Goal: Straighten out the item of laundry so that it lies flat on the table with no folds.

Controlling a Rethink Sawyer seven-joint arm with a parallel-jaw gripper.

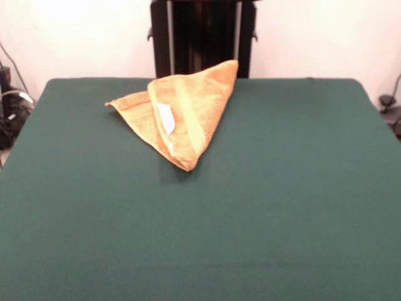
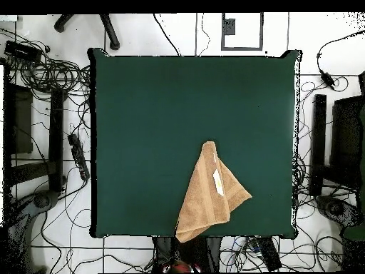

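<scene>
The towel [image 1: 182,116] is lying folded into a rough triangle on the counter [image 1: 282,207], close to the robot's edge. In the overhead view one corner is reaching that edge and may be hanging just over it. A fold is running down the middle, with one flap lying over another and a woven band showing along it.

The claw is not showing in the front view and I cannot make it out in the overhead view, so I cannot tell how far open it is; it is not carrying the towel, which is lying free.

Risks from here, as I am judging them: a pinch catching both layers would be dragging the whole bundle instead of opening it — and a pull toward the robot's side could be sliding the towel off the edge.

The white label [image 1: 166,118] is facing up on the fold — no writing is readable on it.
</scene>
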